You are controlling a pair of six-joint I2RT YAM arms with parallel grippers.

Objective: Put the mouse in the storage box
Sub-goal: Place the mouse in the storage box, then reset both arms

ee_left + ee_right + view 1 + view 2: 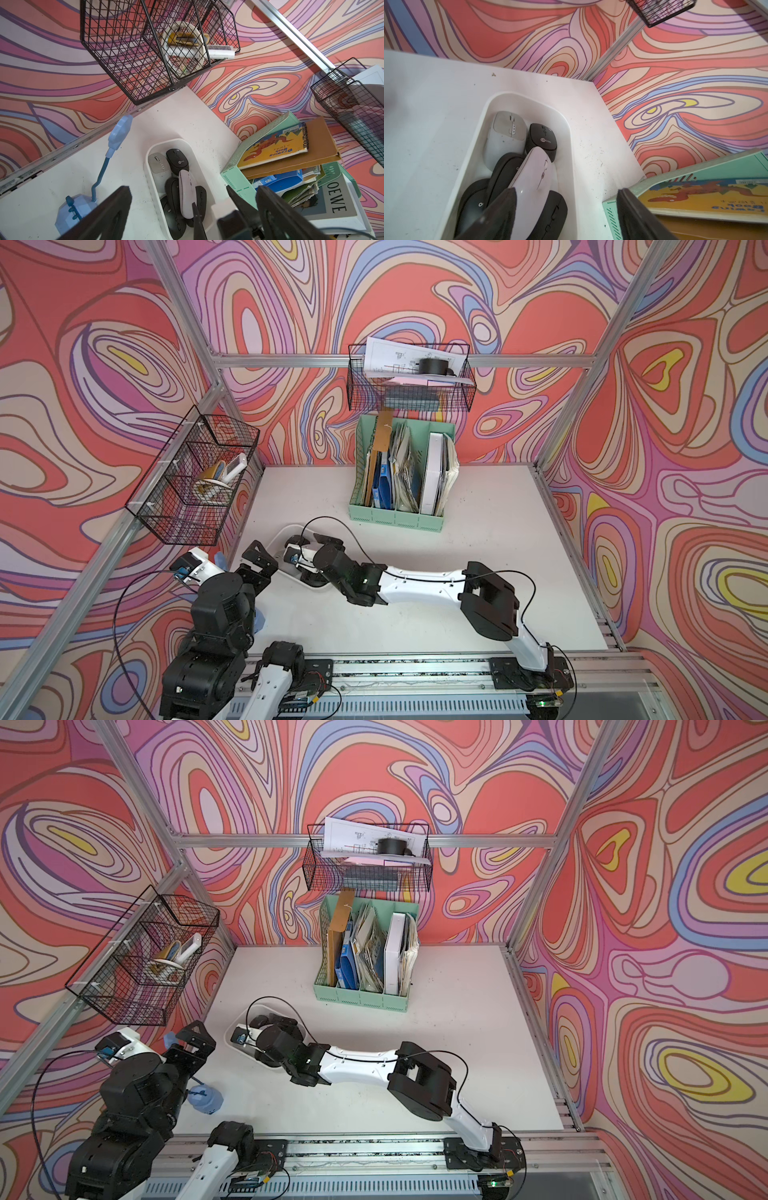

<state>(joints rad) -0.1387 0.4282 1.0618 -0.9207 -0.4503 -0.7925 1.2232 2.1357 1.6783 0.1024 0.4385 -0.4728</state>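
The storage box is a shallow white tub on the table, also seen in the left wrist view and partly in a top view. A pale pink-white mouse lies tilted on top of black mice inside it. A grey-white mouse and a black mouse lie at the far end. My right gripper hangs open just over the box and holds nothing. One of its fingers covers the pale mouse's near end. My left gripper stands wide open and empty, left of the box.
A blue lamp-like gadget with a bent neck stands left of the box. A mint-green file organizer full of books sits behind it. Black wire baskets hang on the left wall and the back wall.
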